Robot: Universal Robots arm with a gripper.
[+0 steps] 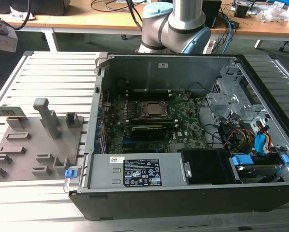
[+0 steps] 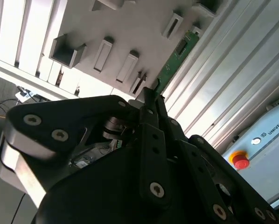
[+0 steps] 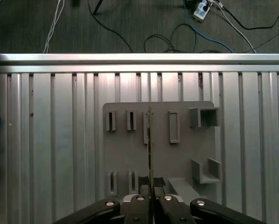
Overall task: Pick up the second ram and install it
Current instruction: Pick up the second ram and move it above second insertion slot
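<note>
The pincer (image 3: 150,185) is closed narrow on the second ram (image 3: 149,140), one finger pressing each flat face. By my reading the step in hand is the carry, and it is done well by keeping the grip firm and the board square to the fingers, since a thin stick like this would twist or slip if tilted.

The stick juts straight out past the fingertips. It is edge-on in the first wrist view and a green strip (image 2: 177,58) in the second.

Beyond it lies the grey holder plate (image 3: 125,154) with its slots. The stick is clear of them.

The plate sits on the ribbed desk (image 3: 46,140) - at the exterior view's left, beside the open computer case (image 1: 183,198).
</note>
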